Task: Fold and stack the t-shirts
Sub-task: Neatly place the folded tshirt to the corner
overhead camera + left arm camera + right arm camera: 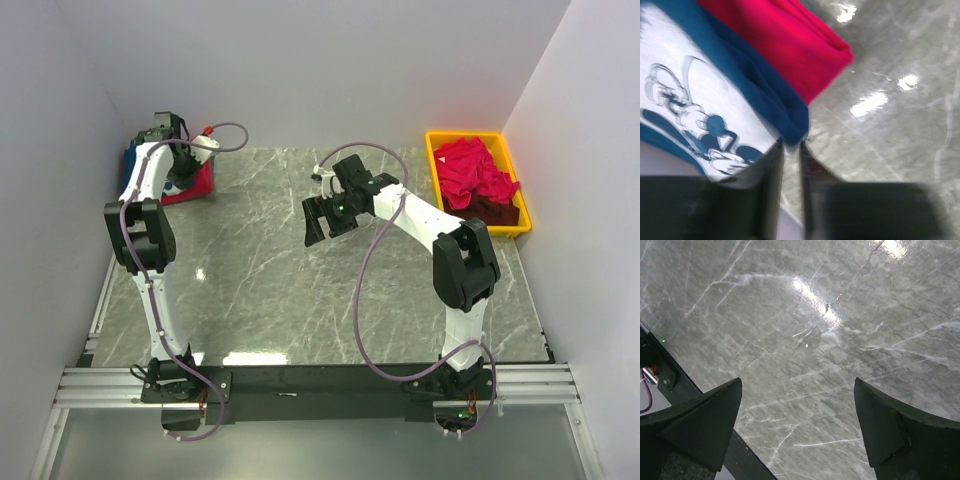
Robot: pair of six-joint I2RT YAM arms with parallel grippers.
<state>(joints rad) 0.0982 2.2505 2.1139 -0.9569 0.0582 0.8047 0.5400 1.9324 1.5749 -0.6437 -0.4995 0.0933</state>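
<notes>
- A grey marble-patterned table (300, 290) sits between white walls (330, 70) at the far side, the left and the right, with a metal rail (320, 392) along the near edge.
- The middle and near parts of the table give broad room to move. The two far corners are tight against the walls.
- A yellow bin (433, 160) stands in the far right corner, just beside the right wall. Crumpled red-pink t-shirts (475, 170) are heaped in it, with a dark maroon t-shirt (495, 212) at its near end.
- In the far left corner lies a folded red-pink t-shirt (790, 40). A navy blue t-shirt (755, 85) with a white cartoon print (685, 100) rests on it, close to the left wall.
- The left pincer (791, 144) reaches into that corner, its jaws almost together with only a thin slit between them. Grey table shows through the slit. The navy fold's corner comes down to the fingertips, but I cannot tell whether they pinch it.
- The right pincer (798, 385) hangs above the middle of the table, well apart from the bin. Its jaws are spread wide and released, with bare marble between them and nothing touched.
</notes>
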